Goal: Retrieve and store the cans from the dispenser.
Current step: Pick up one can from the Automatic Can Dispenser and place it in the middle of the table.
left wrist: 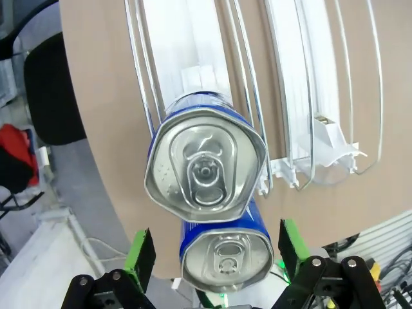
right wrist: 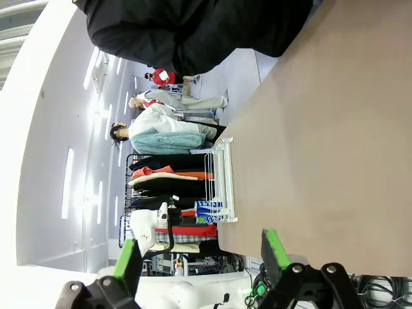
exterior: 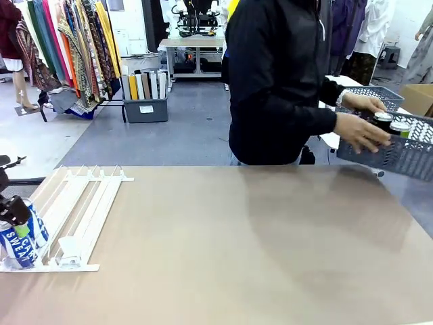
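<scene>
Left tool (left wrist: 215, 252) spread wide, gripping nothing, pads (left wrist: 141, 256) flanking the end blue can (left wrist: 225, 259) of two in the dispenser (exterior: 80, 203) at the counter's (exterior: 237, 244) near-left corner; right tool (right wrist: 201, 255) open, empty; a person's basket (exterior: 399, 161) by the far-right corner holds black cans (exterior: 384, 120).

Bright, even light; sharp focus; wrist views curve the table (left wrist: 96, 96) strongly.

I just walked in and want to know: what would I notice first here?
Two blue cans with shiny silver tops sit at the low end of the white dispenser on the left of the table; the open left gripper straddles the nearer one. Far right, a person's hand holds a grey basket of dark cans.
</scene>
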You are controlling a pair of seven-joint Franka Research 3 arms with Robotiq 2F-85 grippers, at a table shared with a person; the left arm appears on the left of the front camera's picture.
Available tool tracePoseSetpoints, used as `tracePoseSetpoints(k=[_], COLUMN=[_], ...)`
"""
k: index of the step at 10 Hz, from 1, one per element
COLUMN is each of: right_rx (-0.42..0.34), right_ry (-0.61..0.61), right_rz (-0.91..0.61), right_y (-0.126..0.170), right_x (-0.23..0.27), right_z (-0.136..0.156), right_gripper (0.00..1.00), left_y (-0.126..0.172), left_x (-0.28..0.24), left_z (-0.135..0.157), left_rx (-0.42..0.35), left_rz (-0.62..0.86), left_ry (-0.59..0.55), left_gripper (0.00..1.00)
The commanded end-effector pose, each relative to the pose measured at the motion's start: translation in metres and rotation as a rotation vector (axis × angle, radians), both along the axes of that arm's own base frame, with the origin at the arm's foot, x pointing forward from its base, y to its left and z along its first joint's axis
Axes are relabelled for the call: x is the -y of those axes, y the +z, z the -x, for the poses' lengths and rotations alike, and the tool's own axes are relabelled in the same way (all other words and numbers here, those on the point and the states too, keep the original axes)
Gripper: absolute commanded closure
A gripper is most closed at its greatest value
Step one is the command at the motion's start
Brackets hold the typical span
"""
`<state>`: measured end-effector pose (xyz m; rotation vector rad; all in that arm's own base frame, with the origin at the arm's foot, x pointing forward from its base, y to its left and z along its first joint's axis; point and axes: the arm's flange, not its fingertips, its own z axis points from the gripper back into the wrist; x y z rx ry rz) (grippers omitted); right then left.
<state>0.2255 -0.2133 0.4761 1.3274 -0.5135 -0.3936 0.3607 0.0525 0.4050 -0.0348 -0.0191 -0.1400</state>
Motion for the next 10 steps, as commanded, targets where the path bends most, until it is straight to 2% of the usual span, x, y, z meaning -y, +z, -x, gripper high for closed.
tracePoseSetpoints(k=[1,5,6,7,10], right_rx=[0.034,0.034,0.034,0.034,0.034], right_ry=[-0.001,-0.001,-0.001,-0.001,-0.001], right_rz=[-0.006,-0.006,-0.006,-0.006,-0.006], right_y=[0.002,0.002,0.002,0.002,0.002], right_x=[0.0,0.0,0.0,0.0,0.0], right_z=[-0.001,-0.001,-0.001,-0.001,-0.001], right_gripper=[0.0,0.0,0.0,0.0,0.0], left_y=[-0.022,-0.034,-0.036,-0.036,-0.036], left_x=[0.002,0.001,0.002,0.002,0.002], left_z=[0.02,0.018,0.018,0.018,0.018], left_rx=[0.03,0.022,0.018,0.028,0.04], left_rz=[0.003,0.019,0.014,0.023,0.025], left_ry=[0.003,0.028,0.028,0.02,0.013], left_gripper=[0.0,0.0,0.6,1.0,1.0])
